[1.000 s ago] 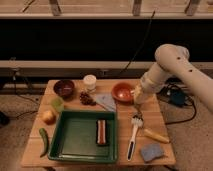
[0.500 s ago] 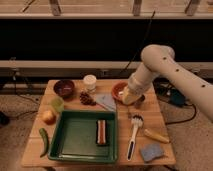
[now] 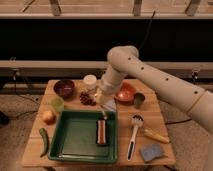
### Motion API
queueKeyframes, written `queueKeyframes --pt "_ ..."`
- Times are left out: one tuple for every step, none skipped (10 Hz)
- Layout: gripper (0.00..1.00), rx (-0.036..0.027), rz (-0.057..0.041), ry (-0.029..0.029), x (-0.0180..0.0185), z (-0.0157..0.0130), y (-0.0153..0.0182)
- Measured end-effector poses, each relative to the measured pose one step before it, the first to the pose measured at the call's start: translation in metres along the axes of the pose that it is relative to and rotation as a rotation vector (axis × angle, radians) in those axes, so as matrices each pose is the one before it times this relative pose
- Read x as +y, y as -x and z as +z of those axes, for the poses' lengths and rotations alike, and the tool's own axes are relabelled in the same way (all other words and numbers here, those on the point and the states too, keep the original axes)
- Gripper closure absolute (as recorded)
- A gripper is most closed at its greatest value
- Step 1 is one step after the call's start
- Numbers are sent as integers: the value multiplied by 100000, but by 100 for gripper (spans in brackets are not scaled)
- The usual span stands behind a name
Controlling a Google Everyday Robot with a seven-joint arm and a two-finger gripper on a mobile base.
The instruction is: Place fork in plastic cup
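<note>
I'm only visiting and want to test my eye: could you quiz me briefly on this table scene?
1. Multiple choice: the gripper hangs over A) the sponge, B) the tray's far edge, C) the apple.
2. True or false: the plastic cup stands to the right of the tray.
3. What slim, pale thing seems to hang from the shut gripper?

Key: 1 B. 2 False: it stands off the tray's far-left corner. 3 The fork.
</note>
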Motion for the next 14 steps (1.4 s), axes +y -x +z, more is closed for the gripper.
queueKeyframes --pt "100 -955 -2792 -352 -1634 1290 -1217" --pt "100 -804 -2288 -570 -1281 1154 -1192" --pt "100 -547 -2193 -703 -956 1011 -1077" --pt "100 -443 -1457 -417 -580 830 -801" --pt "100 -699 -2058 -736 -809 1245 -1110" --pt "100 -687 -1748 -539 -689 947 -759" --pt "100 -334 -785 -489 -202 457 -425" --pt "100 -812 -761 -593 -187 920 -764" --pt "100 -798 -734 -306 -464 736 -510" --pt "100 -752 -1174 -270 -719 859 -772" --pt "100 -1416 -715 188 -433 871 -618" --pt "100 -864 -1123 49 -856 826 -816" --pt "100 -589 -1053 108 -772 642 -757" --pt "100 -574 -1378 134 -860 592 -740"
